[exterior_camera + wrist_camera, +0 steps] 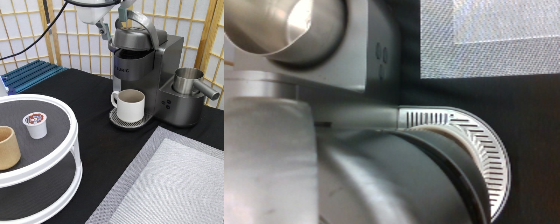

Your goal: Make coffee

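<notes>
The coffee pod (35, 123), a small white cup with a red and dark foil lid, stands upright on the top shelf of the round white tray (71, 131) at the exterior view's left. The grey coffee machine (146, 65) stands at the back with its lid handle raised. A white handled mug (130, 104) sits on its drip tray. My gripper (114, 19) is at the exterior view's top, right at the raised lid handle and far from the pod. The wrist view looks down on the machine body, the mug's rim (458, 146) and the slotted drip tray (485, 152).
A tan handleless cup (7, 147) stands on the tray next to the pod. A steel pitcher (188, 80) sits on the machine's right side, also in the wrist view (284, 25). A grey mesh mat (175, 185) lies at bottom right. A blue rack (30, 74) is at back left.
</notes>
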